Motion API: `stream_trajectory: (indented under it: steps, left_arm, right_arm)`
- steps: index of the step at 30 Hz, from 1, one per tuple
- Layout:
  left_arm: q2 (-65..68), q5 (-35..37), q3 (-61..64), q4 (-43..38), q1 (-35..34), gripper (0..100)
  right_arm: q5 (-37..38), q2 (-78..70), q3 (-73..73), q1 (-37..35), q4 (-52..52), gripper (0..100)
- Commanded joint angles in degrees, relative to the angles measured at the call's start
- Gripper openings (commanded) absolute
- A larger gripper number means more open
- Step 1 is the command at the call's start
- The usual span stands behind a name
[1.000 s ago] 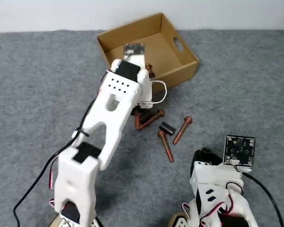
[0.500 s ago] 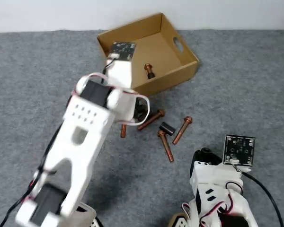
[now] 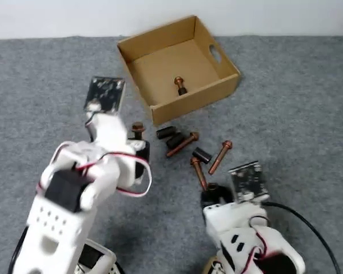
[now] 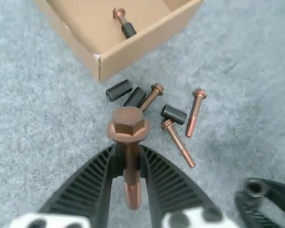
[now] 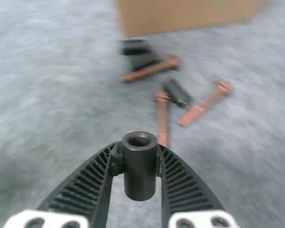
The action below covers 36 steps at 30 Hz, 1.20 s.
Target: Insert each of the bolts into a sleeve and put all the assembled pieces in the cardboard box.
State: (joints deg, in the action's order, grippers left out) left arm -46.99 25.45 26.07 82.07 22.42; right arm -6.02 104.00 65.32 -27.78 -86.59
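Standing head-up, bolt sits clamped in left tool; right tool pinches sleeve, bore up.

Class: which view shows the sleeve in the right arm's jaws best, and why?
The right wrist view: the sleeve sits large and close between the jaws, bore visible. The high view gives its dark top; the left wrist view, a small far glimpse.

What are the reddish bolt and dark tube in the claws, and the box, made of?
The held bolt looks like copper-coloured metal: dull sheen, hex head. The held sleeve is smooth matte black, metal or plastic, unclear which. The box is plain brown cardboard with folded walls.
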Motion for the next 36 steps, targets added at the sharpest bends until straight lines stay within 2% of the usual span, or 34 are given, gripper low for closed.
stream_trajectory:
  steps: [1, 3, 9, 13, 19, 23, 29, 36]
  left_arm:
    - [-7.9, -0.4, 1.6, -2.0, 0.1, 0]
    - [-11.9, -0.4, 4.2, -2.0, 0.2, 0]
    - [-24.4, -0.4, 13.8, -2.6, 0.1, 0]
    - [-34.6, -0.4, 21.4, -8.5, 0.2, 0]
    - [-49.8, -0.6, 34.9, -20.2, 0.3, 0]
    - [-56.6, -0.6, 40.8, -23.7, 2.5, 0]
    - [-57.0, -0.3, 41.5, -25.2, 11.7, 0]
    - [-56.7, 2.8, 41.5, -28.8, 13.4, 0]
  right_arm:
    - [0.7, 0.0, 0.3, -7.2, 3.6, 4.6]
    - [0.7, 0.0, 0.9, -9.5, 4.3, 0.4]
    - [0.8, 0.0, 1.0, -10.9, 4.2, 0.8]
    - [1.2, 0.0, 1.0, -10.9, 4.4, 0.8]
    - [11.4, 0.0, 1.1, -11.0, 12.4, 0.8]
    - [17.2, 0.0, 1.1, -15.8, 14.6, 0.8]
    - [19.4, 0.0, 1.8, -20.9, 17.1, 0.8]
    - [22.9, 0.0, 4.5, -20.9, 22.3, 0.8]
